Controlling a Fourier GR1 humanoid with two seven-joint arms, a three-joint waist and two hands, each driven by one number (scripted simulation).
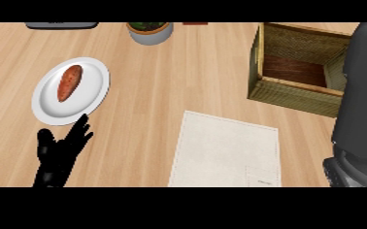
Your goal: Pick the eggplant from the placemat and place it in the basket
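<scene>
The pale placemat [222, 150] lies at the front centre of the wooden counter, and nothing shows on it. No eggplant is visible anywhere. A woven basket [287, 94] with a brown floor stands at the right rear. A dark grey forearm [351, 116] runs up the right edge and covers the basket's right side; the hand on it is out of the picture. My left hand [61, 150] rests open at the lower left, fingers pointing up, just below a plate.
A white plate [90, 97] at the left holds a reddish-brown sweet potato [69, 82]. A grey pot with a plant [150, 31] stands at the back centre. A dark flat object [61, 25] lies at the back left edge.
</scene>
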